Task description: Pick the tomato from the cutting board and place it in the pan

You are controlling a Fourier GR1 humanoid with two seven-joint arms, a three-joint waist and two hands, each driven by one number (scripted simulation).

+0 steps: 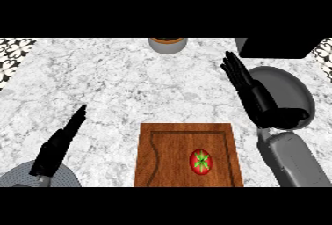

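Two hands show on my feed, both with fingers straight and holding nothing. The right hand [256,94] hangs over the left rim of the grey pan [292,88], near the right edge of the counter [117,88]. The left hand [58,143] is near the left edge. The tomato [201,161] lies on the cutting board [168,149] at the counter's near edge, toward the board's near right corner.

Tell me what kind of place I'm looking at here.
Most likely a kitchen counter. A wooden cutting board with a tomato on it lies on a marbled counter top, and a grey pan sits to the board's upper right.
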